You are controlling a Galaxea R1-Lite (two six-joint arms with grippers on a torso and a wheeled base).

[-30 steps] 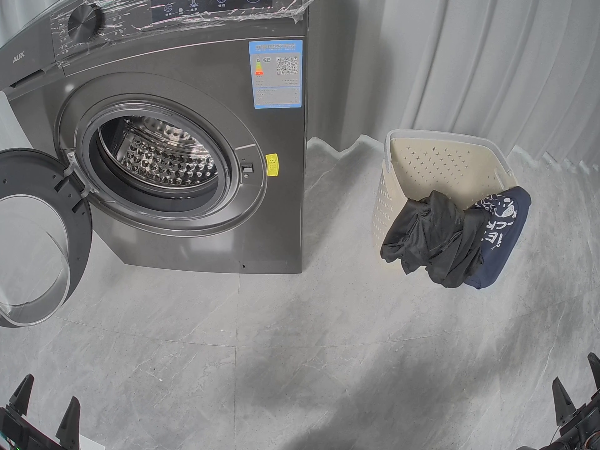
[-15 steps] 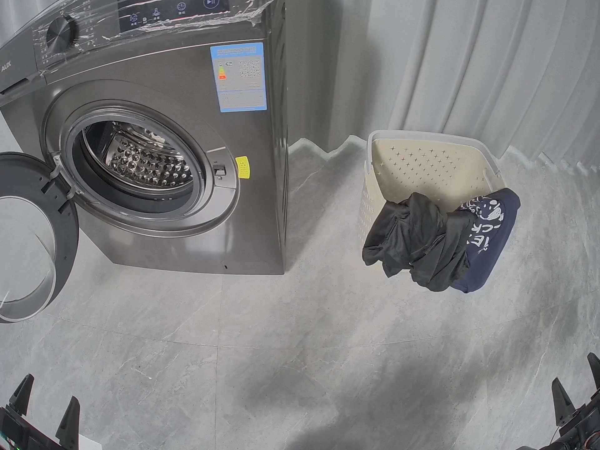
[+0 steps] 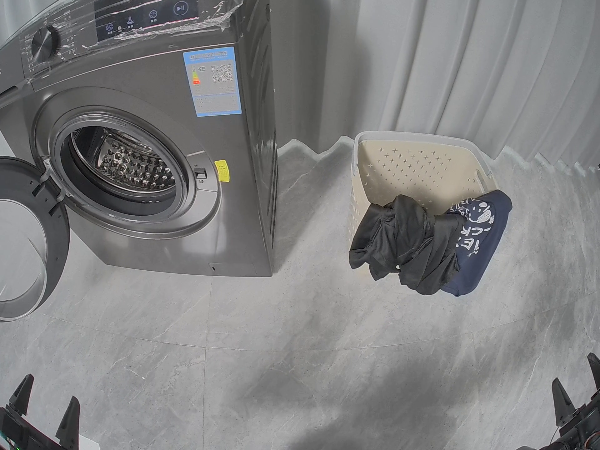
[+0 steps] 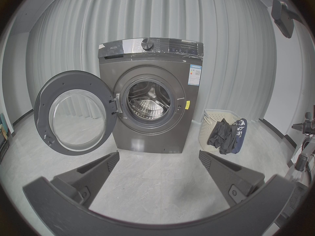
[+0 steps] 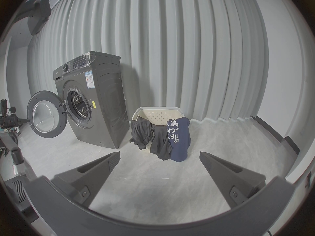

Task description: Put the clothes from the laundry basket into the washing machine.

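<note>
a: what's the washing machine [image 3: 156, 232] like?
b: a boxy grey metal front-loader. its round door [image 3: 28, 176], a dark ring around clear glass, stands swung wide to the left. the perforated steel drum [image 3: 125, 164] opens toward the robot. crinkled plastic film [image 3: 144, 1] covers the control panel.
a: and the clothes?
b: in the laundry basket [image 3: 412, 164], cream plastic with punched walls, on the marbled grey floor [image 3: 312, 345] right of the machine, a gap between them. a crumpled black garment [image 3: 400, 239] and a navy garment [image 3: 481, 232] with white print drape over its near rim, hanging lengthwise down the outer wall.
a: grippers?
b: left gripper [image 4: 158, 154] and right gripper [image 5: 159, 154] are held up, fingers spread wide, holding nothing, well apart from the basket.
</note>
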